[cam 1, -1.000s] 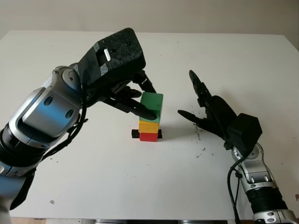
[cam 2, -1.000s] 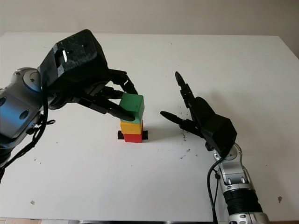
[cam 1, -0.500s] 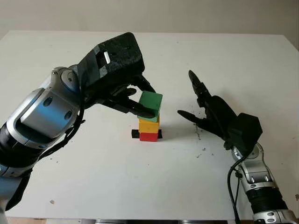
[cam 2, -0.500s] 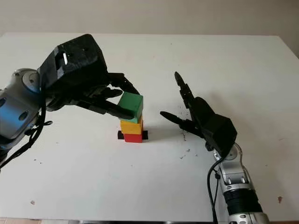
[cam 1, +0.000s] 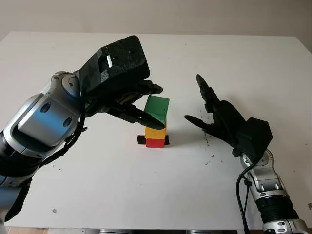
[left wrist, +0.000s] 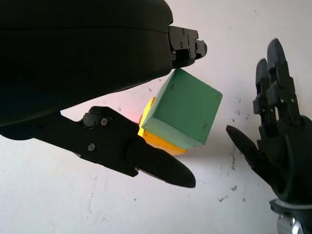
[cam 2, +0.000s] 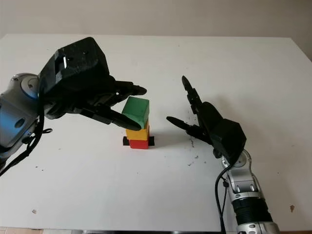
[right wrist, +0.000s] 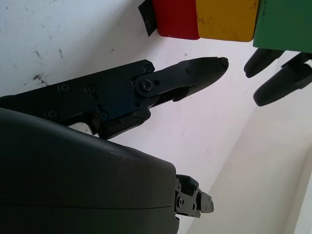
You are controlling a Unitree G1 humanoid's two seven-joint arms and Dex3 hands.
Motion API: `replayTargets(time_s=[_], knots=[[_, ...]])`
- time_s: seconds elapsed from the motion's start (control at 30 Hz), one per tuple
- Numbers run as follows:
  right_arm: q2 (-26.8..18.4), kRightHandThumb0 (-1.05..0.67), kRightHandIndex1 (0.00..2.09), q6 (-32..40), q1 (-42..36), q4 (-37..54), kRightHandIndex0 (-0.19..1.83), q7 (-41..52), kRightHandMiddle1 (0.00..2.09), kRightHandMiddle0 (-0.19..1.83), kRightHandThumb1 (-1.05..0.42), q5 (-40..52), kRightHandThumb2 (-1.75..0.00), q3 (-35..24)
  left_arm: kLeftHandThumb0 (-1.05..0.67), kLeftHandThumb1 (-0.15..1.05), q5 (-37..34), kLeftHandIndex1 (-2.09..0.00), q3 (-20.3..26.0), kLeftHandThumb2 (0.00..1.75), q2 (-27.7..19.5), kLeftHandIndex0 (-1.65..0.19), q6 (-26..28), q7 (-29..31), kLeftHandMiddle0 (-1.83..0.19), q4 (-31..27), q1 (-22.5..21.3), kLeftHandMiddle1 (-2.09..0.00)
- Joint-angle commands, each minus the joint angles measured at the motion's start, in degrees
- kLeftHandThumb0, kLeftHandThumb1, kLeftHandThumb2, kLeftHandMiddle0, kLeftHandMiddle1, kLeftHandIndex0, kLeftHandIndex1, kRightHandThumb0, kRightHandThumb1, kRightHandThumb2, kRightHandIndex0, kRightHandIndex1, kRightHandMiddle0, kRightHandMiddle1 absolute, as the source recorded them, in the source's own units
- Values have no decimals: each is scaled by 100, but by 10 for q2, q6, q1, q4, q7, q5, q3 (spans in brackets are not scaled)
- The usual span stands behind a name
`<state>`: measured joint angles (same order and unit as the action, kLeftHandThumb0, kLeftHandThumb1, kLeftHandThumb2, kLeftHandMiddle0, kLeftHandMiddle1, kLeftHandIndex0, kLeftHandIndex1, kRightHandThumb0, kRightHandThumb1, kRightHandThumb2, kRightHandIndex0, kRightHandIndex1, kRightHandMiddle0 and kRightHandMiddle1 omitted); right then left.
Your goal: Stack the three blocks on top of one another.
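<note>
Left eye view: three blocks stand as a stack near the middle of the white table (cam 1: pixel 243 58). Red block (cam 1: pixel 155 143) sits at the bottom on a strip of black tape (cam 1: pixel 141 140); yellow block (cam 1: pixel 155 131) rests on it; green block (cam 1: pixel 157 109) is on top, turned slightly askew relative to the two below.

Left hand (cam 1: pixel 139 102) hovers just left of the stack at the level of the green block. One finger (cam 1: pixel 141 116) reaches along the near side of the green block, another (cam 1: pixel 151 88) extends past its far side. In the left wrist view a gap shows between the fingers and the green block, so the hand is released and holds nothing.

Right hand (cam 1: pixel 214 114) is raised off the table to the right of the stack, apart from it, palm toward the blocks, empty and unclenched.

Small dark specks (cam 1: pixel 209 158) mark the table below the right hand.
</note>
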<state>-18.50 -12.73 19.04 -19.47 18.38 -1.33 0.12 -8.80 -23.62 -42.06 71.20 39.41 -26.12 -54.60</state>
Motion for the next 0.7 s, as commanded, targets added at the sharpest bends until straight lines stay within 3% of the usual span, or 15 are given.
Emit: replayTargets(time_s=[0.0,0.17,0.23,0.37,0.53,0.67], knots=[[-1,-71,2,-1,1,10,-19,1,6,-10,-105,4,-8,-4,-56,85,-6,-5,20,4,-18,12,-17,8,14,-21,3,-3],[-3,-70,2,-11,5,0,-18,2,6,-9,-105,2,-7,-4,-60,84,-30,-1,78,5,-60,18,-30,34,19,-47,14,0],[-4,-73,3,-18,8,-7,-18,1,6,-9,-105,-2,-8,-3,-69,89,-37,0,133,7,-73,19,-26,25,19,-63,24,0],[-4,-74,4,-17,13,-12,-18,1,6,-8,-105,-4,-8,-4,-80,99,-34,-1,280,9,-48,19,-50,-36,19,-73,88,0],[-6,-75,4,-12,22,-22,-19,7,6,-9,-105,3,-9,-9,-82,105,-14,-6,410,38,40,11,-41,-163,15,-107,155,-4],[-6,-76,5,-18,31,-32,-18,2,6,-8,-105,1,-11,-10,-75,105,9,-7,454,52,138,5,-179,-252,14,-69,248,-5]])
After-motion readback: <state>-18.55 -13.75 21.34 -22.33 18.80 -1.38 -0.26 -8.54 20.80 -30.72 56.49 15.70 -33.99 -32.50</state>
